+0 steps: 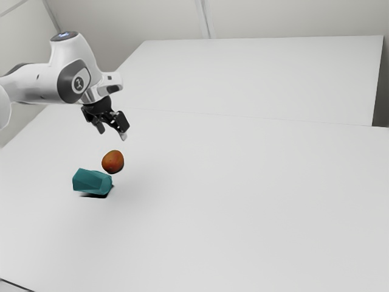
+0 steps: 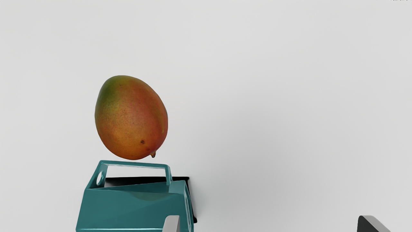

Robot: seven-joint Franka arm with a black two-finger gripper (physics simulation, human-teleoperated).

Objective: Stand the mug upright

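Closest to the wrist camera are the two fingers of the claw (image 1: 112, 134). Condition of claw: wide, the fingers well apart. Position: above the table, at the end of a white arm (image 1: 36, 85) with dark joint trim, entering from the exterior view's left. In the wrist view one fingertip overlaps an end of the mug (image 2: 135, 207); the exterior view puts the claw higher up and apart from it.

Mug: teal, angular and glossy, lying on its side on the table. Its handle (image 2: 136, 163) points toward the mango (image 2: 130, 117), and a hard black shadow falls under and beside the body. Which way the mouth faces cannot be told. Mango: orange-red with a green patch, resting near the handle, a narrow gap between, stem nub on the side toward the mug.

Surface: table (image 1: 261, 201) white, smooth and plain, with soft grey shading around the objects. One thin straight line crosses it from side to side; beyond, an equally pale flat area runs to a straight far edge. A dark line marks the near corner at the exterior view's left.

Room: pale grey back wall (image 1: 121, 21) bearing an upright strip (image 1: 205, 18); lighter side wall (image 1: 18, 42) at the exterior view's left.
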